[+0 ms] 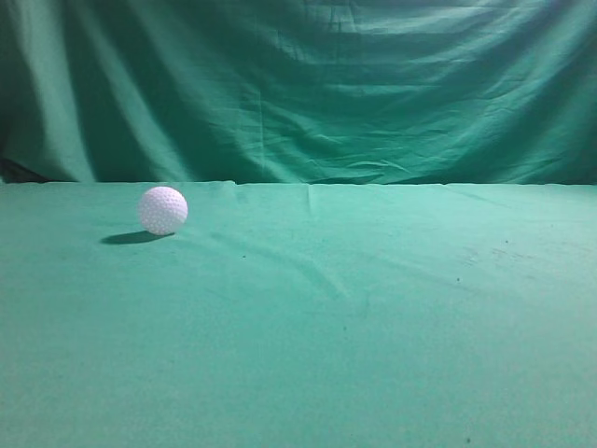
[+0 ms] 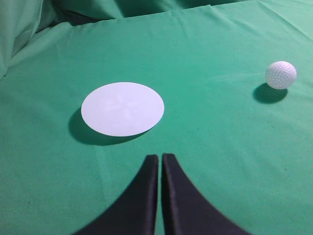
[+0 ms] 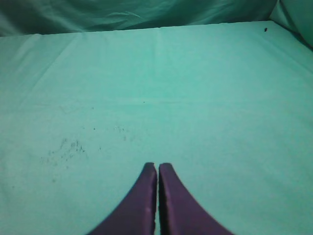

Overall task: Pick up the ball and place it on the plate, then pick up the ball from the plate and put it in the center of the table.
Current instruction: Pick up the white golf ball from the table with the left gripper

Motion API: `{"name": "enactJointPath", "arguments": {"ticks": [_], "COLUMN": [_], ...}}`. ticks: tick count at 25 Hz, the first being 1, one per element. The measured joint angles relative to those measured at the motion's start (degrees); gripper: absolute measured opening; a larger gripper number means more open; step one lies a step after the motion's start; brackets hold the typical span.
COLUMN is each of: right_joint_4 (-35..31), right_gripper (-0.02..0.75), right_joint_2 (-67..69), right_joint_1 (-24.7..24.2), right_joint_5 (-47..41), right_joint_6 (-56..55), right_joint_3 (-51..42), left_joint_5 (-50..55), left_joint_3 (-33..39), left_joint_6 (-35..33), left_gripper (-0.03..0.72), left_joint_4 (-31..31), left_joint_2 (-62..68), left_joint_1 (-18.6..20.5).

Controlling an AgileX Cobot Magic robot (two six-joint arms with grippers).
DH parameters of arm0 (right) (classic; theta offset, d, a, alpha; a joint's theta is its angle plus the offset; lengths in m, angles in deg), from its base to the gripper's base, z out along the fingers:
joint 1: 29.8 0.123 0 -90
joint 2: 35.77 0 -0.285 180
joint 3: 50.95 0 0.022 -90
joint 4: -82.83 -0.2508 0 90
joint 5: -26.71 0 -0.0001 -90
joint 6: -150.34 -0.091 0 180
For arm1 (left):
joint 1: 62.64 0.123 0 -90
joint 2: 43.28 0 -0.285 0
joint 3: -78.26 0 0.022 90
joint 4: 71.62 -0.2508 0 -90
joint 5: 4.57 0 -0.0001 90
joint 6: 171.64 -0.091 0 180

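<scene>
Left wrist view shows the left tool [image 2: 160, 157] low in the picture, its two black jaws pressed nearly together with only a thin slit between them and nothing held. Ahead of the tips and a little to the left lies the plate [image 2: 122, 108], a flat white disc resting on the worktop [image 2: 205, 147] with a dark shadow along its near left edge. The ball [image 2: 280, 75], white and dimpled, sits on the green cloth well off to the right of the tool and farther away than the plate, apart from both; its shadow falls to its lower left.

In the exterior view the ball [image 1: 162, 210] rests on the worktop [image 1: 373, 327] towards the left and far side, close before the draped green backdrop [image 1: 308, 84]. Neither arm nor the plate shows in that view.

In the right wrist view the right tool [image 3: 157, 165] is likewise closed to a narrow slit, gripping nothing. Bare green cloth lies before it, with a patch of faint dark specks [image 3: 68, 147] ahead and to the left; the ball is not in this view.
</scene>
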Motion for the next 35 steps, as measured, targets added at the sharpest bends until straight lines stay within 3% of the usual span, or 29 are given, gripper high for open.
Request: {"name": "enactJointPath", "arguments": {"ticks": [28,35], "right_joint_4": [0.0,0.0], "right_gripper": [0.0,0.0], "right_joint_2": [0.0,0.0], "right_joint_1": [0.0,0.0], "right_joint_5": [0.0,0.0], "right_joint_6": [0.0,0.0], "right_joint_3": [0.0,0.0], "left_joint_5": [-0.39,-16.22], "left_joint_3": [0.0,0.0], "left_joint_6": [0.0,0.0], "left_gripper": [0.0,0.0], "left_joint_4": [0.75,7.77], "left_joint_2": [0.0,0.0], "left_joint_1": [0.0,0.0]}}
